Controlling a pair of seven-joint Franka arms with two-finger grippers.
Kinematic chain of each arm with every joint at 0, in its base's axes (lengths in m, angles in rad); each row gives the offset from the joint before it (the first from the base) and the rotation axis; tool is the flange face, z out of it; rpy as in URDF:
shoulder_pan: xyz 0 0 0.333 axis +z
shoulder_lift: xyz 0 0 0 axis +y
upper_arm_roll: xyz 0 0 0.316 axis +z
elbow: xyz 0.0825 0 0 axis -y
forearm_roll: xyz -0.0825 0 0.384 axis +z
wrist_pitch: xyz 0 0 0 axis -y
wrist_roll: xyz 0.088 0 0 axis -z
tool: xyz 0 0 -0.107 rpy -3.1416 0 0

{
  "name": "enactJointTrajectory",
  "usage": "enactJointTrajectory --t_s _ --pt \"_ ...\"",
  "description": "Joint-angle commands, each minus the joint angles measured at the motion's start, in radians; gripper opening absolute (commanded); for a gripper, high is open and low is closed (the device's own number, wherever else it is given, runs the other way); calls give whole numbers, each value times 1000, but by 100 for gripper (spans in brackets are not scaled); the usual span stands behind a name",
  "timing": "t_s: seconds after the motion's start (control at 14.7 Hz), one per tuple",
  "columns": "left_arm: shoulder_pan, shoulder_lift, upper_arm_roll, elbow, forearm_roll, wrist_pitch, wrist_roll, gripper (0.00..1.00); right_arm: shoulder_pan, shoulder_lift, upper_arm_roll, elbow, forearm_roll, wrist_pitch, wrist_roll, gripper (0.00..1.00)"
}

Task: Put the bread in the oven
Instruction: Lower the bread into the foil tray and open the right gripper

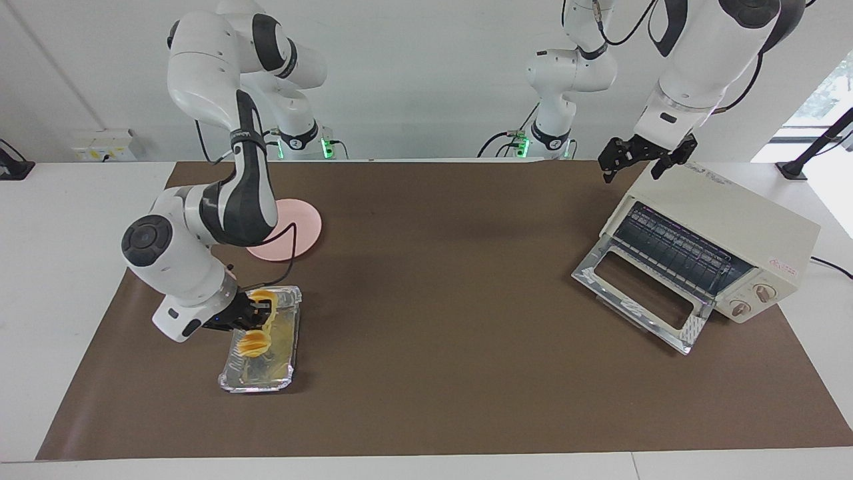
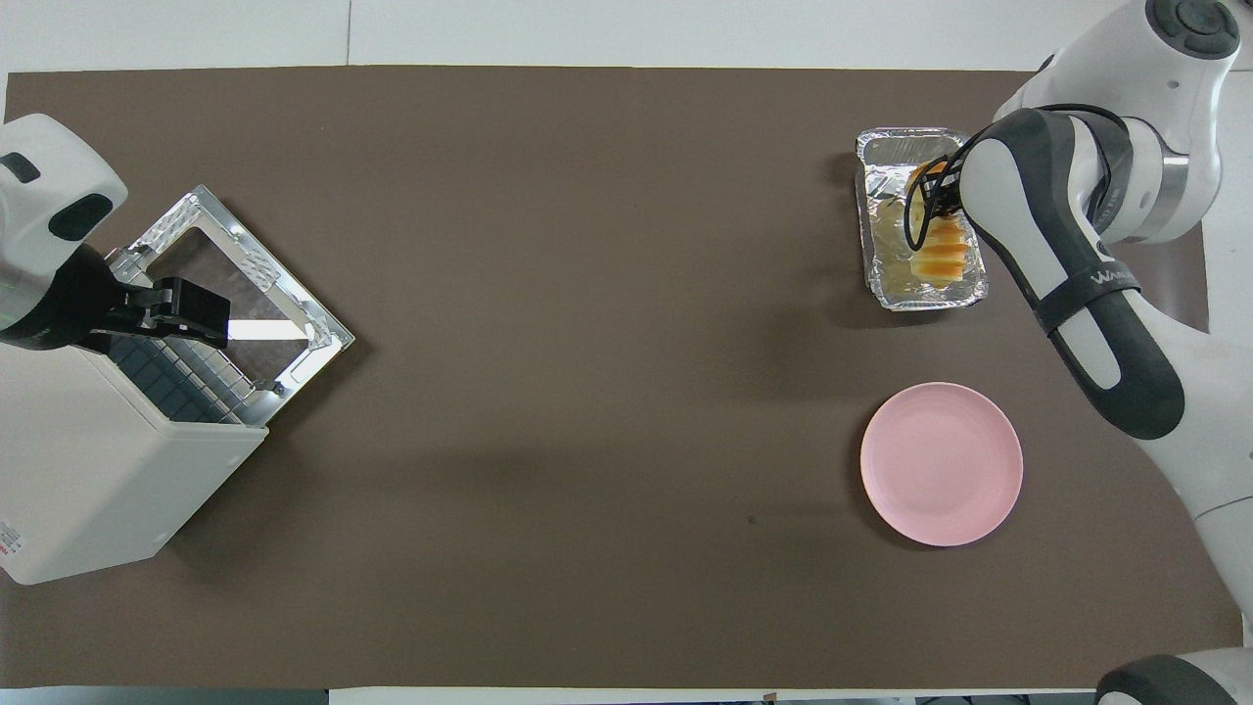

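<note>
- Now the small ridged yellow-orange bread loaf (image 1: 255,343) (image 2: 942,250) sits in the silver rectangular foil tray (image 1: 282,373) (image 2: 884,215), toward the right arm's end of the table.
- Right gripper (image 1: 255,313) clamped across the loaf near its middle; bread shows on both sides, toward 12 and 6 o'clock in the facing view.
- Round pink plate (image 1: 296,230) (image 2: 942,463) nearer the robots than the tray.
- Left gripper (image 1: 638,159) (image 2: 191,313) waits, jaws spread, over the cream-white boxy toaster oven (image 1: 733,230) (image 2: 88,480), glass door down.
</note>
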Motion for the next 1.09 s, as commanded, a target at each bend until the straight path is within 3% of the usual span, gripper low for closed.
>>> enactJointTrajectory --t_s 0.0,0.41,0.48,0.54,1.02 --pt "8 -20 0 -17 -18 7 9 100 -8 19 9 9 8 35 1 0" --pt "8 -20 -1 -17 -18 7 9 100 -2 16 10 -36 11 80 10 0" --pt "8 -19 -1 -17 -18 9 9 100 -2 15 10 -36 11 77 12 64" --pt "8 -20 -1 -17 -18 9 9 100 -3 13 10 -36 11 74 13 100" --pt "8 -20 -1 -17 -18 9 9 100 -9 -19 9 -27 11 29 15 100"
